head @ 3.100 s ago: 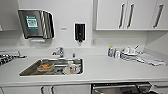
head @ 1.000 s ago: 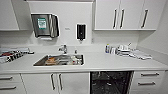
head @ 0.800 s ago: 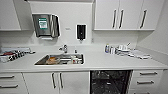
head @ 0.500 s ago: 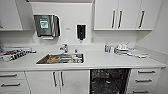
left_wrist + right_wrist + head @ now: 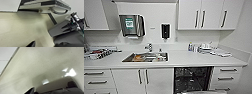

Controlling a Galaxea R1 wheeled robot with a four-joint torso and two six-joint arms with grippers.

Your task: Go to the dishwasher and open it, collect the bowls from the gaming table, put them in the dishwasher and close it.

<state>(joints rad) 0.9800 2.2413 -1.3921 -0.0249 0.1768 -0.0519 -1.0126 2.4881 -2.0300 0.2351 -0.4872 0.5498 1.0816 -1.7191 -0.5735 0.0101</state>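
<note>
One dishwasher (image 5: 192, 79) in our head view, set under the white counter (image 5: 184, 58) just right of the sink cabinet doors (image 5: 142, 77). Its cavity reads dark w/ racks inside, so the door looks already dropped open; a pale strip at the frame's bottom edge (image 5: 204, 92) is prob the door front, can't confirm. Drawers (image 5: 226, 75) sit right beside it. Sink (image 5: 146, 57) holds some items, too blurry to ID; tap (image 5: 149, 46) behind it. Clutter on the counter at far left (image 5: 99, 53) and at the right (image 5: 209, 48). Towel dispenser (image 5: 132, 25) and a dark soap unit (image 5: 165, 31) on the wall, upper cabinets (image 5: 209, 13) above.

Jaws: we can't tell on either side. Wrist cams look at pale floor (image 5: 43, 65) and robot parts, dark fingertips at the bottom edge, nothing visibly held.

Risks as we judge them: lowered door sticks out low, near our base, so a turn or drive close by could clip it. It's also barely in view from the head cam, easy to misjudge clearance. No bowls or gaming table visible from here.
</note>
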